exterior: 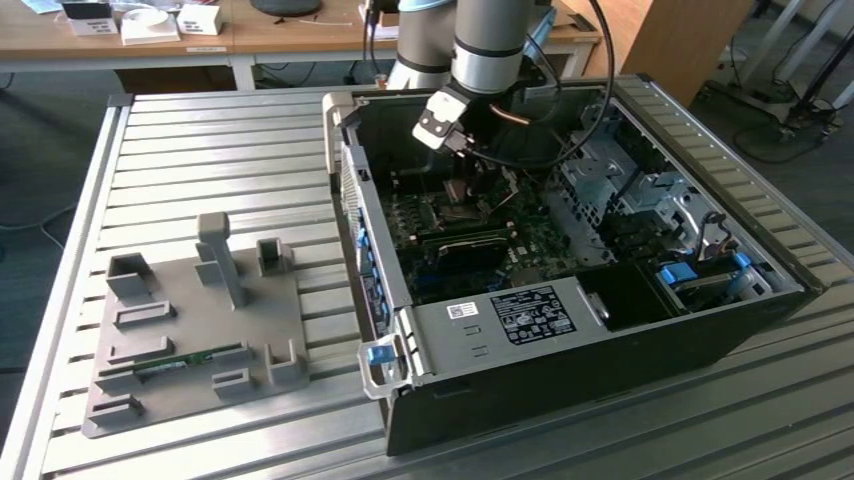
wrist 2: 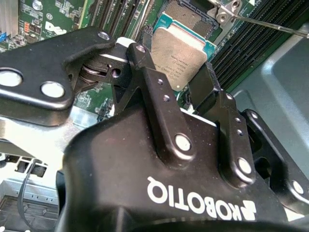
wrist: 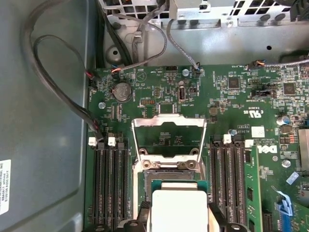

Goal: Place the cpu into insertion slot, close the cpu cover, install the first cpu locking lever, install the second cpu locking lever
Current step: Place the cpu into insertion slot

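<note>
Computer case [exterior: 574, 385]: you had it lying open on the exterior view's right.
Grey fixture tray [exterior: 180, 335]: it sat on the exterior view's left, apart from the case.
Slatted table [exterior: 214, 140]: it carried both.
Coin battery [wrist: 122, 90]: you had it on the board, apart from the black memory slots [wrist: 110, 183].

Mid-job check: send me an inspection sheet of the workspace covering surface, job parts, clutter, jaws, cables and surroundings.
Surface: slatted metal table carrying the open computer case.
Job's things: cpu held over the near edge of the insertion slot, not seated in it; cpu cover raised open.
Clutter: grey fixture tray with a green memory stick, beside the case on the exterior view's left.
Grippers: gripper inside the case, jaws shut on the cpu's opposite edges.
Cables: grey cables looped on the case floor beside the motherboard.
Surroundings: wooden desks behind the table.
</note>
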`<state>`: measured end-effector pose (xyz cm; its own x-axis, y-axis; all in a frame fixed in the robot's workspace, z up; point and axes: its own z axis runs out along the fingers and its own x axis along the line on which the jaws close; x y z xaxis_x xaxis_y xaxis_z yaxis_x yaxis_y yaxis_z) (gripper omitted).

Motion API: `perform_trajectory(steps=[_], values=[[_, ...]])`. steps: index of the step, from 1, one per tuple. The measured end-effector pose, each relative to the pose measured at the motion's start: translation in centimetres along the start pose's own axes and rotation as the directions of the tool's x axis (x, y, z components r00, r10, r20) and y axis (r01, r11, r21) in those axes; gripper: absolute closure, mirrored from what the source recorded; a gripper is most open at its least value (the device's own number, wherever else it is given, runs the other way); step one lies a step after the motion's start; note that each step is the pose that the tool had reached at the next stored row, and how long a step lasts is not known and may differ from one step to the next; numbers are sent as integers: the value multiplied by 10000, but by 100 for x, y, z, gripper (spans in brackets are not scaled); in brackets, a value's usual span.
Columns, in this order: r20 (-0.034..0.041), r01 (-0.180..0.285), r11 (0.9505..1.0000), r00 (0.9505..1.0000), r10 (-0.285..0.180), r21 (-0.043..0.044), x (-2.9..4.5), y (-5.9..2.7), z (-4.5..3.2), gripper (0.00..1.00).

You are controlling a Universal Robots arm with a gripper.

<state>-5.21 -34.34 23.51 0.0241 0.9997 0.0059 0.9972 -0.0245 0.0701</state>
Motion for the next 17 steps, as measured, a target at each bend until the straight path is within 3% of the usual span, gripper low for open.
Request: perform_trajectory(steps=[17], values=[[1, -9, 10000, 10000, 9, 71, 29, -13, 181, 46]])
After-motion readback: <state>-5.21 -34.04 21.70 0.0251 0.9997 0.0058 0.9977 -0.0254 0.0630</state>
